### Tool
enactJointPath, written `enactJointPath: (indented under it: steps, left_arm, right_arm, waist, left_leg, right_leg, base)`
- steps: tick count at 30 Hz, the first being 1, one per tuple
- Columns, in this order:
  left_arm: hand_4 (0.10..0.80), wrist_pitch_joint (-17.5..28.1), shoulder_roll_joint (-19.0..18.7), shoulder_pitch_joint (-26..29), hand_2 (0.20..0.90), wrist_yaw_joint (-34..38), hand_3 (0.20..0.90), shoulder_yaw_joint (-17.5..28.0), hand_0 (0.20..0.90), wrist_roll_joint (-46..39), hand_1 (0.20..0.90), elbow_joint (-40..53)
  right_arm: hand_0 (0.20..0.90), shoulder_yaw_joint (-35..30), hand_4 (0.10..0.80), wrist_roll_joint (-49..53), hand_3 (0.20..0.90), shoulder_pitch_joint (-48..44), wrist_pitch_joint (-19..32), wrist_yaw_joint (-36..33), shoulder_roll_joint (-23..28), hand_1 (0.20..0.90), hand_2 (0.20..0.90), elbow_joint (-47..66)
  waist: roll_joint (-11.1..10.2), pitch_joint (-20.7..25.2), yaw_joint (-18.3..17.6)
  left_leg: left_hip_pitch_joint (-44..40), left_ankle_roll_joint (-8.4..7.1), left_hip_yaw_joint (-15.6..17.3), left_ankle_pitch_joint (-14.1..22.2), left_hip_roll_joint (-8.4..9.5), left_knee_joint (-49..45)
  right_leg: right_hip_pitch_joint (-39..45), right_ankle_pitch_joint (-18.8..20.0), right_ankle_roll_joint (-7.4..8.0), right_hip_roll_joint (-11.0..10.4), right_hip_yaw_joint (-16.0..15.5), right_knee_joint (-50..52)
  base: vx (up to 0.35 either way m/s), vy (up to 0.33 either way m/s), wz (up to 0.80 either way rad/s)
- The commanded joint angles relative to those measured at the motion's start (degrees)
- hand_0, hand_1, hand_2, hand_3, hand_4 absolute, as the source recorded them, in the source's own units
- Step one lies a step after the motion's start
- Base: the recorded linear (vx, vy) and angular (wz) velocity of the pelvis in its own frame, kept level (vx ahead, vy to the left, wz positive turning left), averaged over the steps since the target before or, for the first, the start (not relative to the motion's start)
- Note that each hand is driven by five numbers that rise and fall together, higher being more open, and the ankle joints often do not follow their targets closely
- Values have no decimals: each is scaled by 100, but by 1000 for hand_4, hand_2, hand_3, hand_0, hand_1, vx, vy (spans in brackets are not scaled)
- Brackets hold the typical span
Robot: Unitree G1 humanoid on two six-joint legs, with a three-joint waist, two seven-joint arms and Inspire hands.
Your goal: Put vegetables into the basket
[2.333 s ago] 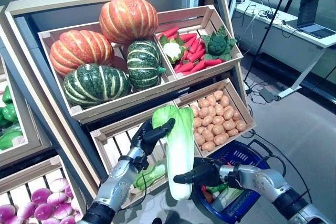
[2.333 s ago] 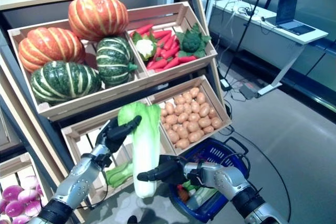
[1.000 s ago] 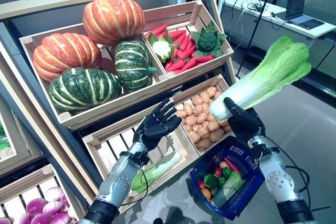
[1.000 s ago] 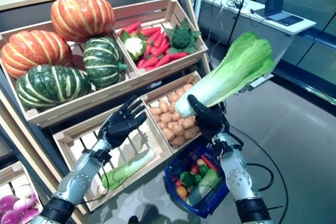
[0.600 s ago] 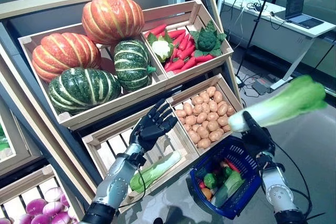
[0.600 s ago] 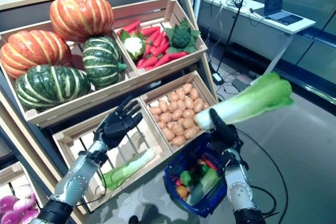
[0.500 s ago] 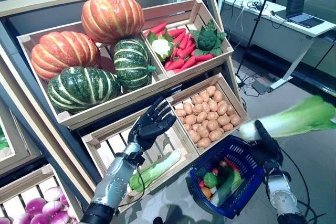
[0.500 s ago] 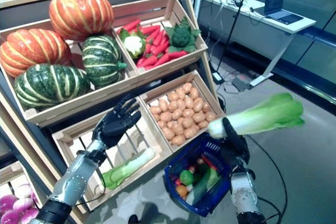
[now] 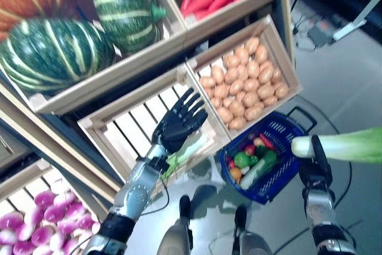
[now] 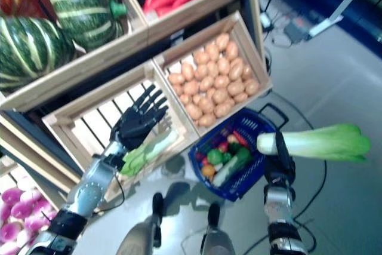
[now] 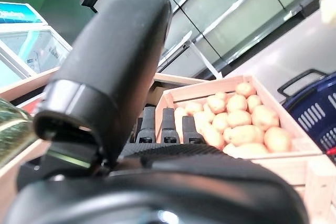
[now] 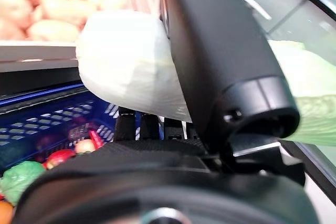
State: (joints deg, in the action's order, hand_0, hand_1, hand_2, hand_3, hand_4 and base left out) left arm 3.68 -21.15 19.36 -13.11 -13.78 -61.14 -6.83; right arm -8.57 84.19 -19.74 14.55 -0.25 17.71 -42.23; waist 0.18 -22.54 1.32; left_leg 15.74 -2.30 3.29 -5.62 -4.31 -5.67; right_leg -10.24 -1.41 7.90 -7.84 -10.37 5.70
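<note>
My right hand (image 9: 314, 166) is shut on the white stem of a long green cabbage (image 9: 349, 146). It holds the cabbage level, just right of the blue basket (image 9: 271, 194) and above its rim. In the right wrist view the thumb (image 12: 220, 66) presses on the cabbage stem (image 12: 126, 72), with the basket (image 12: 42, 129) beyond. Green, red and orange vegetables lie in the basket. My left hand (image 9: 179, 125) is open with its fingers spread, over a slatted wooden crate (image 9: 125, 132). A pale green leafy vegetable (image 9: 190, 152) lies just below it.
The wooden stand with its crates fills the upper left; its lower right crate (image 9: 280, 58) overhangs the basket's far side. A power strip and cables (image 9: 319, 33) lie on the grey floor at the upper right. Open floor (image 9: 352, 76) lies right of the basket.
The camera has tipped downward. My right hand has swung the cabbage from upright down to level, right of the basket. My left hand has opened by the slatted crate.
</note>
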Motion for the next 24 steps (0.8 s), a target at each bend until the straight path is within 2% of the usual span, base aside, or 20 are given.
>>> enactJointPath:
  steps: [1,4,10,14,17,24]
  left_arm:
    - [800,744,64,672,900,-407,900,120,900,-206,900,502]
    - [800,761,215,822,900,-512,900,179,900,-396,900,509]
    - [800,899,392,997,900,-652,900,208,900,-253,900,754]
    - [800,938,377,1103,900,-721,900,276,900,-452,900,790]
    - [800,944,358,1174,900,-783,900,268,900,-488,900,796]
    - [800,1205,418,1249,900,-959,900,221,900,-503,900,951]
  right_arm:
    - [300,111,400,-84,300,-550,530,28,517,300,300,341]
    - [300,215,400,-476,300,-825,384,2,583,300,300,112]
    - [300,428,400,-1120,300,-1233,114,-71,831,300,300,-95]
    - [300,614,400,-1750,300,-1486,-251,-162,1076,300,300,-438]
    - [300,721,400,-1843,300,-1634,-406,-240,1170,300,300,-692]
    - [300,836,400,-2353,300,-1810,-805,-904,1189,300,300,-1177]
  waist:
    - [-114,37,151]
    - [-98,-113,181]
    - [-50,-248,231]
    - [11,-270,257]
    - [33,-246,268]
    - [110,-263,271]
  left_leg:
    - [637,-74,-284,931,115,-1504]
    - [1056,-58,-326,1176,135,-2170]
    - [1801,20,-249,1755,245,-3415]
    - [2174,49,-210,2090,235,-4205]
    - [2335,103,-220,2355,259,-4672]
    - [2518,116,-253,2756,299,-5455]
  right_leg:
    - [-811,-300,-412,-82,156,1566]
    - [-1215,-564,-509,-178,174,2279]
    - [-2023,-1126,-627,-377,239,3695]
    - [-2460,-1418,-686,-513,324,4496]
    - [-2672,-1619,-737,-533,388,4921]
    - [-2968,-1936,-780,-590,510,5627]
  base:
    - [-94,-32,14]
    - [-94,4,10]
    - [-52,51,9]
    - [-21,54,3]
    - [21,43,4]
    - [79,51,2]
